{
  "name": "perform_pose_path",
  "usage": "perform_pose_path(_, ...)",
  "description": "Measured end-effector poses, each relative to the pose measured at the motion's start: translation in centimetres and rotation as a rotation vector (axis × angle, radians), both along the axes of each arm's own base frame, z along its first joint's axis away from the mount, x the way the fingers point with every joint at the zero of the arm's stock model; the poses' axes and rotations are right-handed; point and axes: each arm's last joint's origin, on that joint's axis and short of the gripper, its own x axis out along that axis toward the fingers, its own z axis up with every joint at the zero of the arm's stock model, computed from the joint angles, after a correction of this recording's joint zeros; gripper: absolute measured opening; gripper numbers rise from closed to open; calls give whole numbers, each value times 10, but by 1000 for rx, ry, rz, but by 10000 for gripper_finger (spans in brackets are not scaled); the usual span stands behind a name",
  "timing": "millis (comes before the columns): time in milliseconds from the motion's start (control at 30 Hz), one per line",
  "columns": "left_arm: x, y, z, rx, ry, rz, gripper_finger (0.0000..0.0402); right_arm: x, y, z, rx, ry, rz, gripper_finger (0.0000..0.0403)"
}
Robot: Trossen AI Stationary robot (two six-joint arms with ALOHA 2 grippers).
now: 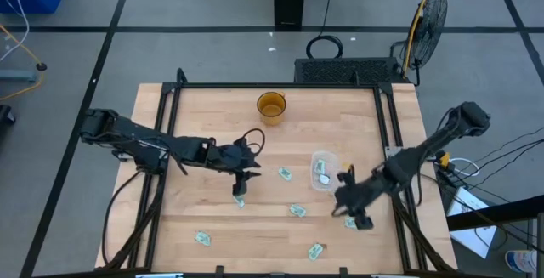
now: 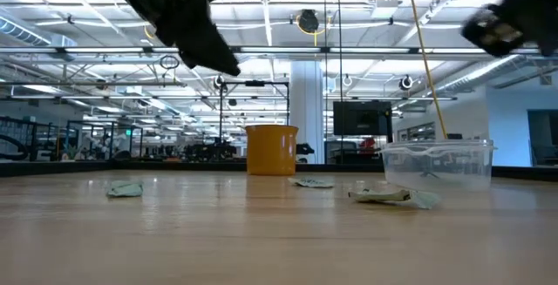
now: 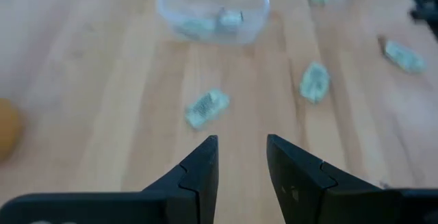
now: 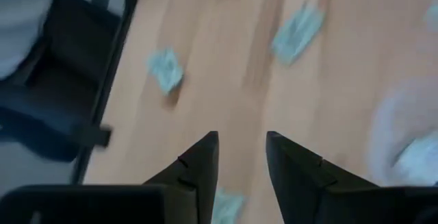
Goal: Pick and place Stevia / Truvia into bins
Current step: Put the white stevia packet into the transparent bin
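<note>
Wooden bench [image 1: 212, 116], black frame rails along its edges; grey floor all round, a fan [image 1: 427, 19] standing off the bench at 1 o'clock.

Left arm [image 1: 144, 146] reaches in from 9 o'clock toward bench centre. Left tool [image 1: 240, 190] slants down, well above the bench. Left wrist view: tool [image 3: 242, 157] fingers apart by a narrow gap, nothing between them.

Right arm [image 1: 425, 155] comes in from 3 o'clock, bent toward 5 o'clock. Right tool [image 1: 355, 217] hovers well above the bench, beside a sachet [image 1: 350, 223] near the right rail. Right wrist view: tool [image 4: 241, 157] fingers slightly apart, empty; a sachet [image 4: 229, 203] lies below the gap, on the bench.

Amber cup [image 1: 272, 107], upright, at 12 o'clock, well apart from both tools. In the low view, cup [image 2: 272, 149] stands far back at centre.

Clear plastic bin [image 1: 324, 170], right of centre, between the two tools and nearer the right one. Green-and-white sachets lie inside it [image 1: 322, 173]; count unclear. Low view: bin [image 2: 438, 164] upright at right.

Loose Stevia sachets flat on the bench:
- one [image 1: 285, 173] just left of the bin, at its 9 o'clock
- one [image 1: 297, 211] at the bin's 7 o'clock
- one [image 1: 202, 239] near the front edge, 7 o'clock of the bench
- one [image 1: 315, 250] near the front edge, 6 o'clock

All lie apart from each other.
</note>
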Motion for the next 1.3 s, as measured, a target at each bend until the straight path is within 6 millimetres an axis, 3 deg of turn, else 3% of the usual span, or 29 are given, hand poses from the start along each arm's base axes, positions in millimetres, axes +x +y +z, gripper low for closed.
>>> perform_pose_path(267, 1, 3, 1, 33, -19, 66, 129, -13, 37, -43, -58, 264, -106, 132)
perform_pose_path(500, 2, 4, 1, 33, -21, 82, 129, -9, 46, -75, -166, 363, -110, 143)
perform_pose_path(667, 2, 4, 1, 33, -21, 83, 129, -7, 48, -86, -204, 392, -104, 144)
perform_pose_path(833, 2, 4, 1, 33, -21, 83, 129, -7, 48, -87, -183, 420, -108, 116)
perform_pose_path(1000, 2, 4, 1, 35, -22, 86, 129, -5, 46, -82, -131, 411, -103, 52)
perform_pose_path(1133, 2, 4, 1, 36, -22, 88, 129, 0, 43, -63, -30, 323, -102, 7)
perform_pose_path(1300, 2, 4, 1, 36, -22, 88, 129, 6, 27, -30, -42, 83, -94, 12)
